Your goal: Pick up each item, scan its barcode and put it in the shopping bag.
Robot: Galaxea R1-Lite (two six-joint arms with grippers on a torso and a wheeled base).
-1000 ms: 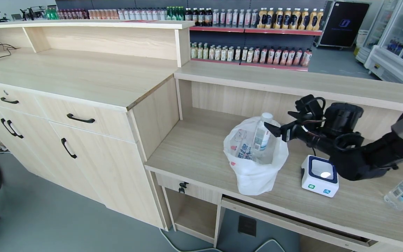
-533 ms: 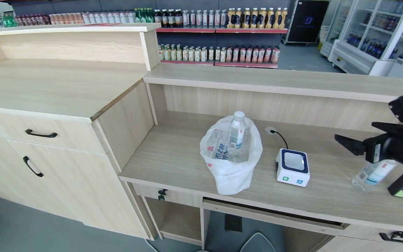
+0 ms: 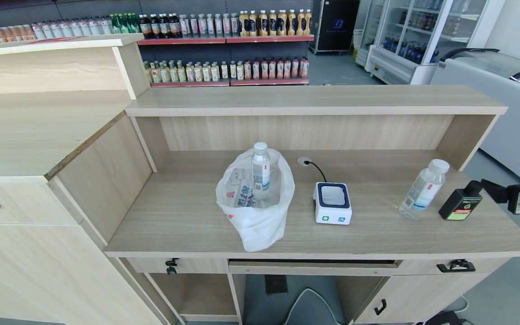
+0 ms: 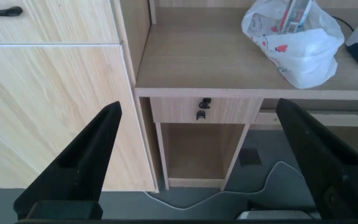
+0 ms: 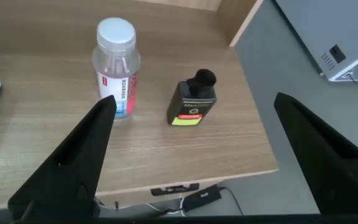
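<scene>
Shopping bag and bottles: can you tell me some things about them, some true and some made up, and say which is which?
1. A tall bottle stands inside the shopping bag. True.
2. The scanner sits on the bag's left. False: it sits on the bag's right.
3. The black bottle is inside the bag. False: it is out on the counter, beside the clear bottle.
4. The clear bottle has a white cap. True.
</scene>
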